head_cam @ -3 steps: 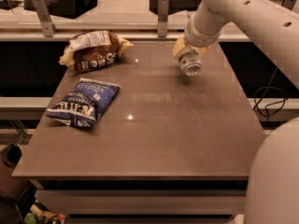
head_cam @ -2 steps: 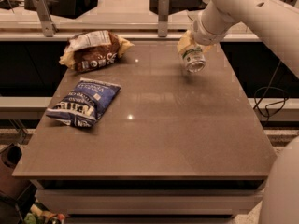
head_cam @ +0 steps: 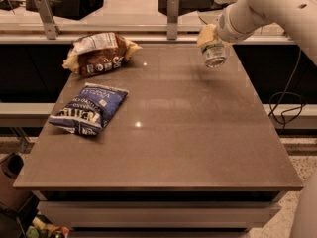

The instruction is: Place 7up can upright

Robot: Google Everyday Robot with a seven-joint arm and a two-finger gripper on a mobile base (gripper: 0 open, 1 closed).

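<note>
Over the table's [head_cam: 198, 148] far right, the gripper [head_cam: 210, 39] holds the can [head_cam: 215, 56] tilted, fingers clamped on it; brown bag [head_cam: 99, 53] and blue bag [head_cam: 89, 108] lie left.

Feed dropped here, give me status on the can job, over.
Gripper shut on 7up can over far right corner of table. Can tilted, not set down. Brown chip bag and blue chip bag at left, well clear.
</note>
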